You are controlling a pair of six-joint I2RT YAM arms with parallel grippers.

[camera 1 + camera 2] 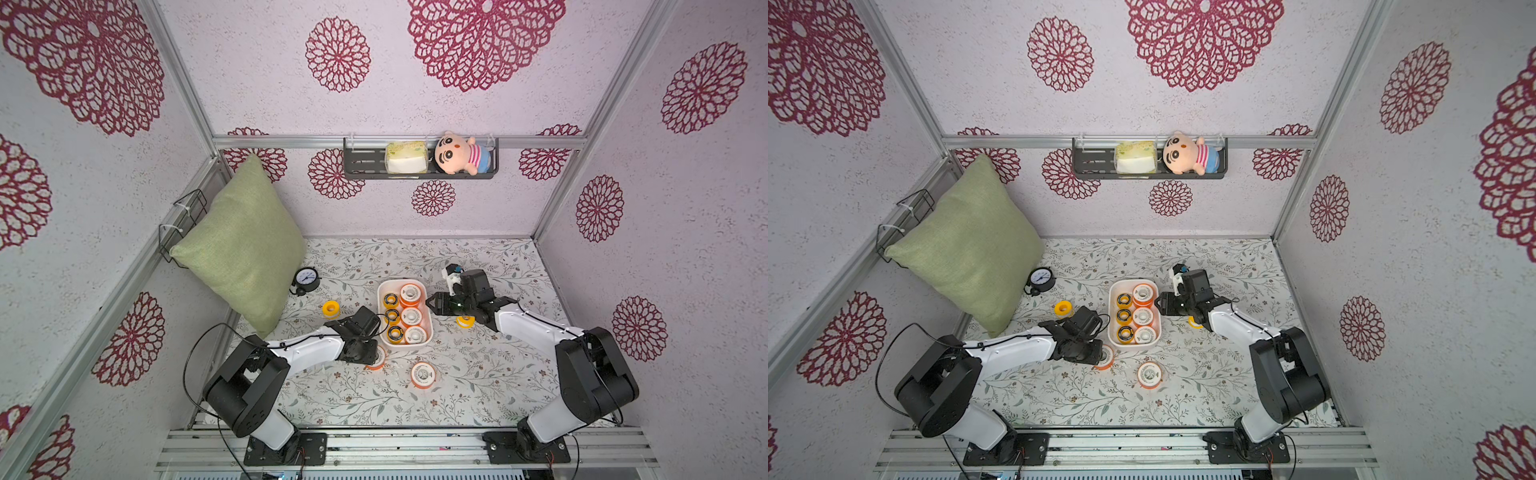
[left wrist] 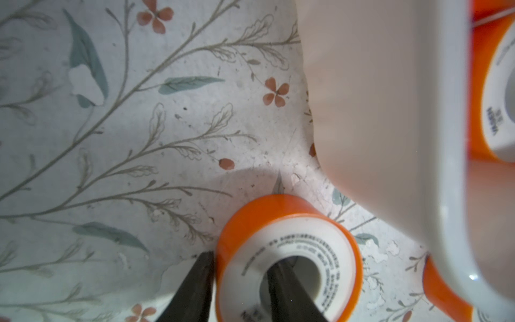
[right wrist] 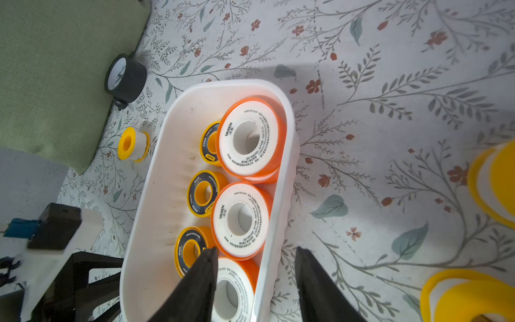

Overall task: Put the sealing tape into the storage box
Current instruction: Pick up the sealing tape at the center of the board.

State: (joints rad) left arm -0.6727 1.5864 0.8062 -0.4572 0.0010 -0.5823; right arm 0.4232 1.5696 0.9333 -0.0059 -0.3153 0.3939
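Floral tabletop (image 1: pixel 478 395): left gripper (image 2: pixel 243 259) fingers straddle the rim of an orange white-faced tape spool (image 2: pixel 278 220), grip unclear; right gripper (image 3: pixel 255 249) fingers spread, empty, over white plastic box (image 3: pixel 167 167).

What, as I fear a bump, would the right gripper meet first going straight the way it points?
Probably the white box, at its side wall: the right gripper straddles it, one finger above the nearest orange tape roll inside, one outside. Rim or roll first, depth unclear.

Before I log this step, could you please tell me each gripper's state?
Left gripper: fingers straddle the orange spool's wall; grip cannot be told.
Right gripper: open, holding nothing.
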